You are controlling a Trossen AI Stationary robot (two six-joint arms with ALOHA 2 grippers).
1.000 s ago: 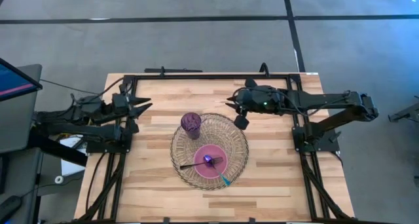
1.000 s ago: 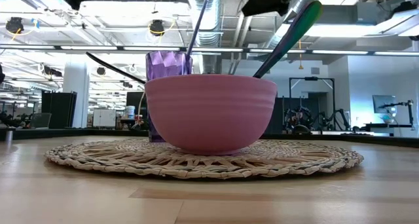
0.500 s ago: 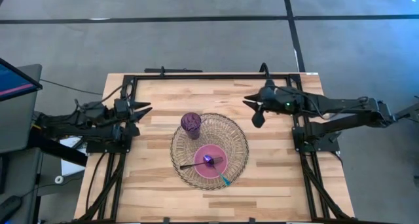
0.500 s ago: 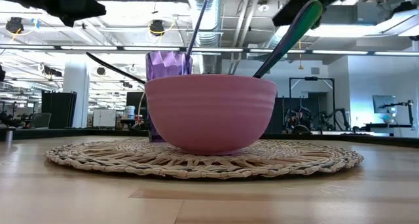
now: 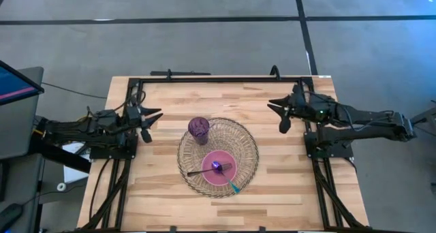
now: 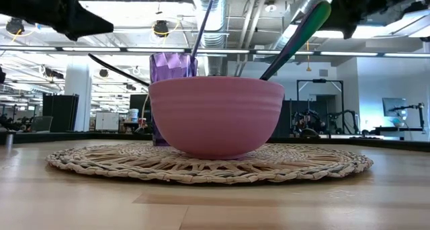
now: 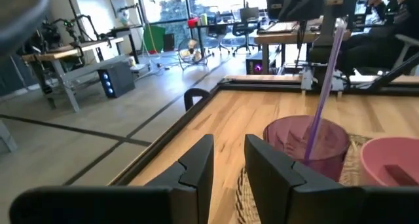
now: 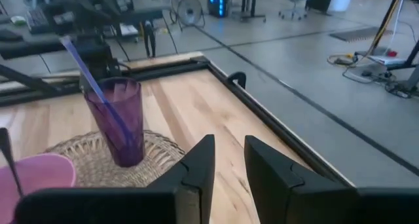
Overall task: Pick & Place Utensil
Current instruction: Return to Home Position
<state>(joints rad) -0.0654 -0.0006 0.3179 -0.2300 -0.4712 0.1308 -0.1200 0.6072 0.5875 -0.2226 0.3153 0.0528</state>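
Note:
A pink bowl (image 5: 218, 168) sits on a round woven placemat (image 5: 248, 141). A dark utensil (image 5: 199, 172) leans in the bowl with its handle out over the rim toward the table's left. A green-handled utensil (image 6: 302, 28) also leans on the bowl's rim. A purple cup (image 5: 198, 129) with a straw (image 6: 201, 25) stands on the mat's far left part. My left gripper (image 5: 146, 118) is open above the table's left side, left of the cup. My right gripper (image 5: 279, 114) is open by the right frame, well right of the mat.
A black metal frame (image 5: 218, 78) runs round the table's far, left and right sides. Bare wood (image 5: 293, 185) lies right of the mat and along the near edge. In the left wrist view the cup (image 7: 304, 135) and bowl (image 7: 393, 165) stand ahead.
My right gripper has drawn back from beside the mat's far right rim toward the table's right edge. My left gripper has sunk a little on the left side. The bowl, cup and utensils have stayed where they were.

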